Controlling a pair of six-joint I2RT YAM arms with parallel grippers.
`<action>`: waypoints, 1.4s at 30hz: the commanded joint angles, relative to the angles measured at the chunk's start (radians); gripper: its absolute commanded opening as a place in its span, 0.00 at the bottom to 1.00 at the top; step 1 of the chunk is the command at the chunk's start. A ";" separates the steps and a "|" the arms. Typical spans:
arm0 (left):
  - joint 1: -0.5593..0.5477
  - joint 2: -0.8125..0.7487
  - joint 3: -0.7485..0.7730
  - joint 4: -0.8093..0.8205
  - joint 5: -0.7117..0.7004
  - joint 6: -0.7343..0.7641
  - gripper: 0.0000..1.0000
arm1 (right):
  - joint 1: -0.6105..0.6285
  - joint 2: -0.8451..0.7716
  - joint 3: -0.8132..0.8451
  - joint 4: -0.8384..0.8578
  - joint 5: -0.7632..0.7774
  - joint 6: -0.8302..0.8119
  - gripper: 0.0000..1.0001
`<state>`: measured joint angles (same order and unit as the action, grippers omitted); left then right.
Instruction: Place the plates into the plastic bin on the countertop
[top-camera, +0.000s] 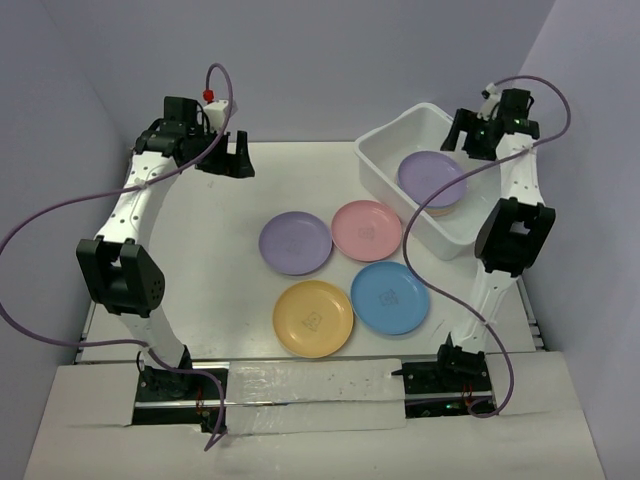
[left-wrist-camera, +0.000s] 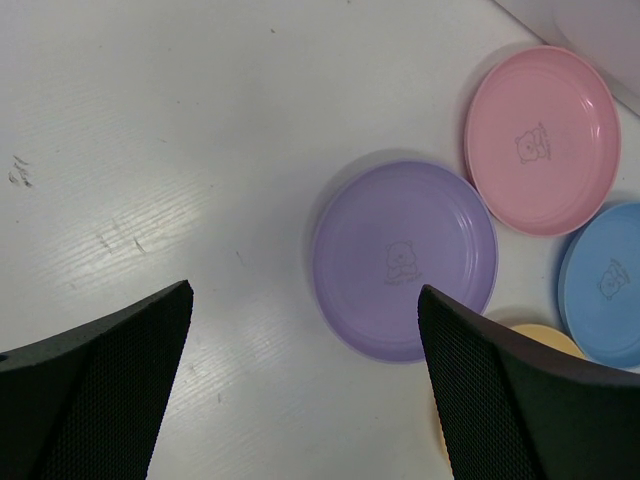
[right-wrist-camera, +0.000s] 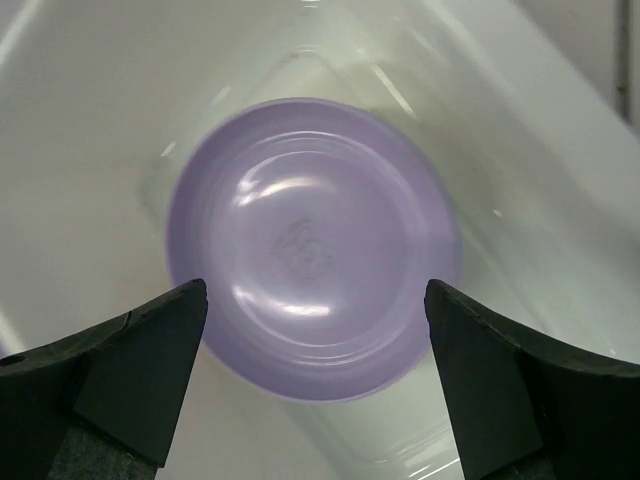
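My right claw (top-camera: 466, 133) hung over the bin (top-camera: 385, 165) in the upper right of the top view, jaws wide apart and holding nothing. A purple plate (top-camera: 432, 178) sat flat inside the bin, right under that claw, with the edge of at least one more peeking out beneath it. I couldn't count the stack.

Four plates lay out on the table (top-camera: 200, 250) mid-frame: a second purple one (top-camera: 295, 242), pink (top-camera: 367, 230), blue (top-camera: 390, 297) and yellow (top-camera: 313, 318). All were down-left of the bin. Pink was just beside the bin's near wall, so I figured the right arm had the shortest trip to it.

The left claw (top-camera: 235, 158) hovered in the upper left, open and empty too. The table's purple plate was down-right of it and was its closest pick. Round plates, so no long axis to line up on, just a rim to catch.
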<state>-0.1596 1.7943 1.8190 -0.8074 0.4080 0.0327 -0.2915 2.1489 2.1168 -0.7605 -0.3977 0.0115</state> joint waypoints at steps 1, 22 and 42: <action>0.013 -0.031 -0.002 0.015 0.047 0.021 0.99 | 0.192 -0.175 0.048 -0.042 -0.090 -0.218 0.96; 0.062 -0.104 -0.117 0.001 0.222 0.088 0.99 | 0.751 0.171 0.128 -0.168 -0.125 -0.433 0.67; 0.069 -0.155 -0.188 0.017 0.160 0.075 0.99 | 0.788 0.362 0.165 -0.157 -0.123 -0.412 0.50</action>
<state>-0.0959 1.6830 1.6290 -0.8180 0.5785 0.1120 0.4827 2.4969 2.2382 -0.9284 -0.5129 -0.4088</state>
